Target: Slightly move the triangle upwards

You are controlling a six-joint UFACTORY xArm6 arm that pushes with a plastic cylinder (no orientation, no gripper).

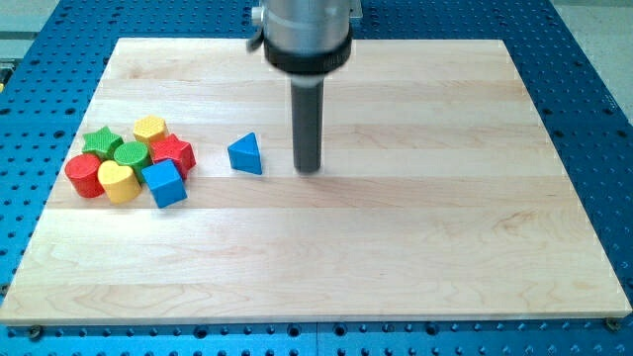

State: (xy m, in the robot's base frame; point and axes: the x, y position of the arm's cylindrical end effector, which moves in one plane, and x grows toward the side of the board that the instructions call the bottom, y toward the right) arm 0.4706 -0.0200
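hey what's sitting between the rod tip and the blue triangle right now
Nothing: in the camera view only bare wooden board separates my tip from the blue triangle at its left.

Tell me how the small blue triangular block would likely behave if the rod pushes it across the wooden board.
The blue triangular block sits flat on the smooth wooden board, so it should probably slide, not roll. It looks rigid and small, likely light. My tip stands apart at its right; an off-centre push on a slanted side may turn it.
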